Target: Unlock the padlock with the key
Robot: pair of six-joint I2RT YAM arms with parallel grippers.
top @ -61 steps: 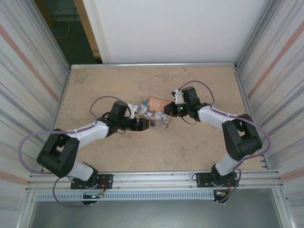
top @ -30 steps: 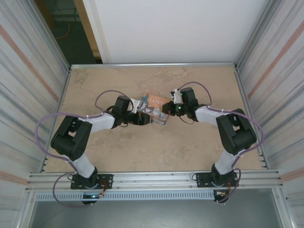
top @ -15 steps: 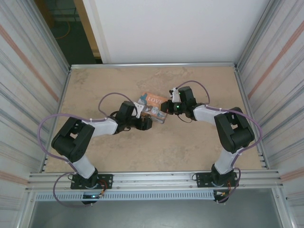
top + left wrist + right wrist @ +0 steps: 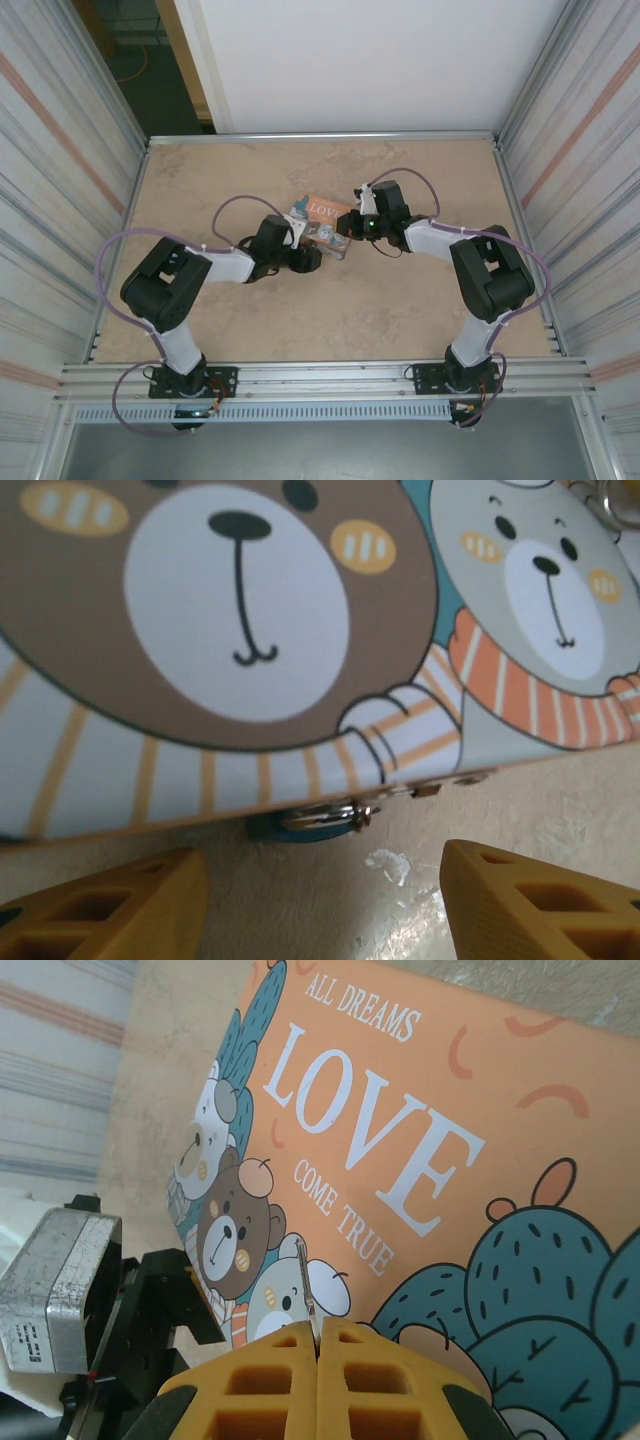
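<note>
– Two grippers are being held at the tin, one at each side. What is being read on it?

– "ALL DREAMS", "LOVE" and "COME TRUE" are being shown in white letters on the orange lid, beside drawn bears and blue-green cacti. Small print on a silver plate of the left arm is being blurred past reading.

– Where is the padlock being seen?

– Under the tin's lower edge, in the left wrist view. It is small and blue-grey, and half of it is being hidden by that edge. Its silvery shackle is being shown up against the tin, just above the table.

– How are the claws being held?

– The left gripper is being held wide open. Its yellow fingers are being spread to either side of the padlock and nothing is being touched. The right gripper is being pressed closed on the key, whose thin silvery blade is being pointed over the lid. Whether the lid is being touched cannot be told.

– What room is being offered?

– The tin is resting near the table's middle, slightly toward the far edge. Broad bare surface is being offered toward the near edge and both far corners. The elbows are being held near the left and right edges.
</note>
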